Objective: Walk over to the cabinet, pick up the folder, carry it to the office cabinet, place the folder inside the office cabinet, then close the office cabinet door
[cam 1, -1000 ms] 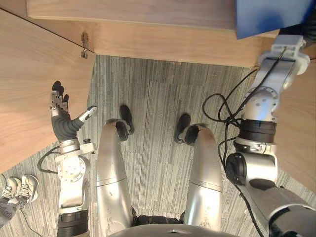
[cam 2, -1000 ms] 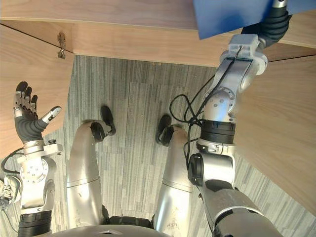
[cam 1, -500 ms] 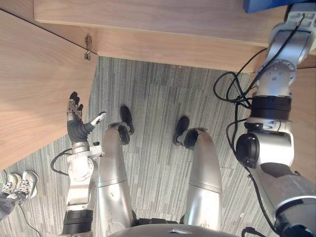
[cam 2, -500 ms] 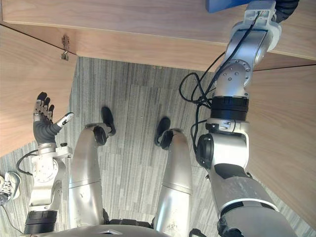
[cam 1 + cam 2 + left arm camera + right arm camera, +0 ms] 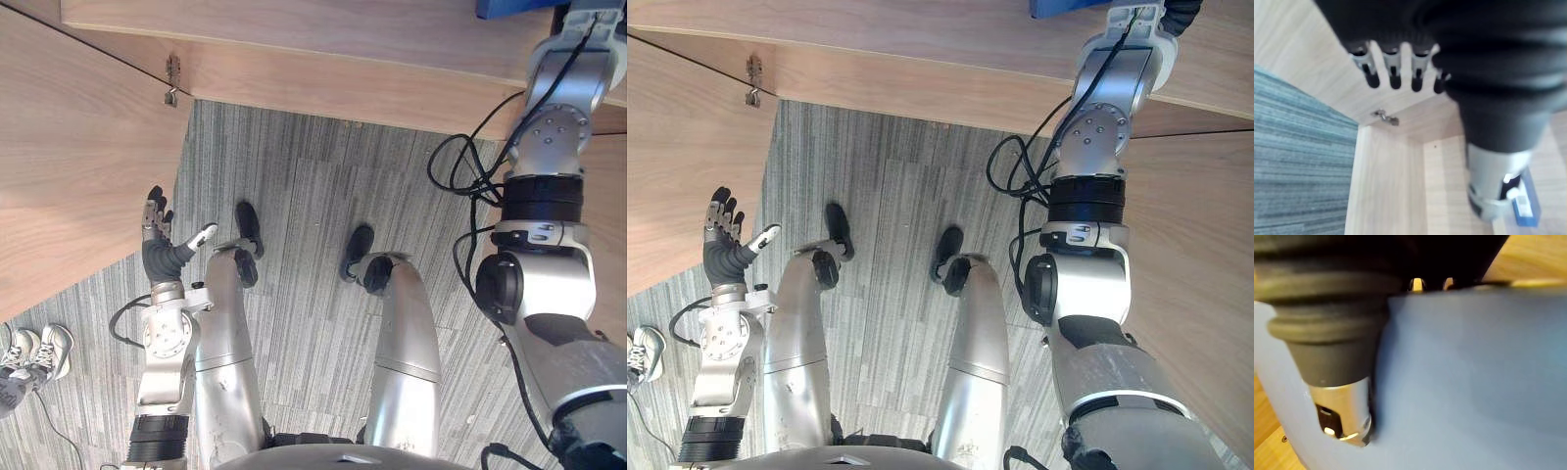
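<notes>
Right wrist view: blue folder point(image 5: 1474, 382) pinched in our right hand point(image 5: 1339, 401), thumb against fingers, held out at the office cabinet point(image 5: 323, 44), we reckon for setting inside. Our left hand point(image 5: 162, 245) hangs spread by the open door point(image 5: 69, 166), presumably to swing it.

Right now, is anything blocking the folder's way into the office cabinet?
Nothing visible. The right hand holds the blue folder at the open front of the cabinet; the door is swung aside on the left, the open left hand beside it.
</notes>
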Available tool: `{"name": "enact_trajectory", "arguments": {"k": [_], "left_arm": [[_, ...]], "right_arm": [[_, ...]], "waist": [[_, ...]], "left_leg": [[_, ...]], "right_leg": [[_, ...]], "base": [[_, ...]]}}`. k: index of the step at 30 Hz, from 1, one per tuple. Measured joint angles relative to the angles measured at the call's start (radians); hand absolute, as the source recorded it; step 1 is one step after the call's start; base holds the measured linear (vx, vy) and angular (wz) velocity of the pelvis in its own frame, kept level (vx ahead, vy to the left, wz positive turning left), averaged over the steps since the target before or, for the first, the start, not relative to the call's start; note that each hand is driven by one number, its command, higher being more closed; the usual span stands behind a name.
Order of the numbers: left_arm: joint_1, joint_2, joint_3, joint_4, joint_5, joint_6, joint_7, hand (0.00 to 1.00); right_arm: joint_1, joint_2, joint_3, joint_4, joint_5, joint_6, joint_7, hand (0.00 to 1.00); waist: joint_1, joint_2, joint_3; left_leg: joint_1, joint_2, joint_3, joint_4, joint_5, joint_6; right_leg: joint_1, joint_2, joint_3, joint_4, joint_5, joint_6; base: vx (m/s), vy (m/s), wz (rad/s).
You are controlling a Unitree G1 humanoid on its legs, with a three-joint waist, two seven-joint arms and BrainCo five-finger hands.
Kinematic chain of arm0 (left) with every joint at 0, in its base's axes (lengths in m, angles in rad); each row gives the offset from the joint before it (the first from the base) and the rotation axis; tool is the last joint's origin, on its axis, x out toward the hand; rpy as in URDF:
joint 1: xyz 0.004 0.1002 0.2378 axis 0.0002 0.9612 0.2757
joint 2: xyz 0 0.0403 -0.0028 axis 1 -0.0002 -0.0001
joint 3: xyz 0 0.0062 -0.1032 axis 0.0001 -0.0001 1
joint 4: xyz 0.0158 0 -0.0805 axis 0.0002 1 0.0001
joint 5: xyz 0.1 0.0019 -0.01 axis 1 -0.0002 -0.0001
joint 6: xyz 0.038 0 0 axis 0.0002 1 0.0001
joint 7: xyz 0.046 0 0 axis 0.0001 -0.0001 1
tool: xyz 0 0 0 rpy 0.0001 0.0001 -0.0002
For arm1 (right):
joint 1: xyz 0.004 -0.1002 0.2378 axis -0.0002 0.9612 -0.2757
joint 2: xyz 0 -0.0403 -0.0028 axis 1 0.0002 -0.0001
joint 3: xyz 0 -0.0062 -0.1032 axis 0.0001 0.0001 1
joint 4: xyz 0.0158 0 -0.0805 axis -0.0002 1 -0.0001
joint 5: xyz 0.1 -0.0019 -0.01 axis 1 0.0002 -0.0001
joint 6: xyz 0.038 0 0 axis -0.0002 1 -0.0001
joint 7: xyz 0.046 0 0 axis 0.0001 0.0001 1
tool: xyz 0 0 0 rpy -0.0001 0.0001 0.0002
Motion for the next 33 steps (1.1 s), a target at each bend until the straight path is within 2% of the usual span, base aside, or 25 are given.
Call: {"name": "enact_trajectory", "arguments": {"k": [7, 17, 21, 27, 33], "left_arm": [[-0.019, -0.002, -0.002, 0.0, -0.03, 0.001, 0.001, 0.0], [-0.025, -0.003, -0.002, 0.0, -0.037, 0.002, 0.003, 0.0], [-0.035, -0.003, -0.002, 0.006, -0.037, 0.011, 0.007, 0.0], [-0.063, -0.002, -0.002, 0.022, -0.036, 0.017, 0.007, 0.0], [-0.07, 0.005, -0.002, 0.042, -0.033, 0.021, 0.005, 0.0]], "right_arm": [[-0.004, -0.012, 0.0, 0.0, 0.017, -0.002, -0.019, 0.0], [-0.028, -0.045, 0.055, -0.001, 0.015, -0.003, -0.017, 0.0], [-0.028, -0.054, 0.097, -0.005, -0.026, 0.0, -0.011, 0.0], [-0.028, -0.097, 0.151, -0.012, -0.102, 0.049, 0.034, 0.0], [-0.007, -0.15, 0.21, -0.012, -0.112, 0.082, 0.1, 0.0]], "waist": [[-0.002, 0.0, 0.0], [-0.008, 0.0, 0.0], [-0.01, 0.0, 0.0], [-0.012, 0.0, 0.0], [-0.015, 0.0, 0.0]], "left_leg": [[0.003, 0.0, 0.0, -0.048, 0.039, 0.0], [0.005, 0.004, 0.008, -0.065, 0.056, 0.004], [0.015, 0.006, 0.023, -0.078, 0.061, 0.009], [0.021, 0.015, 0.036, -0.096, 0.073, 0.014], [0.053, 0.019, 0.049, -0.125, 0.08, 0.017]], "right_leg": [[0.0, -0.001, -0.019, -0.022, 0.016, -0.013], [0.0, 0.0, -0.02, -0.039, 0.036, -0.013], [0.001, 0.0, -0.014, -0.049, 0.045, -0.011], [0.005, 0.009, -0.012, -0.078, 0.068, -0.008], [0.036, 0.016, -0.012, -0.116, 0.085, -0.004]], "base": [[-0.02, -0.003, 0.06], [0.0, 0.0, 0.0], [-0.02, 0.009, -0.02], [-0.03, 0.014, -0.05], [-0.02, 0.011, -0.04]]}}
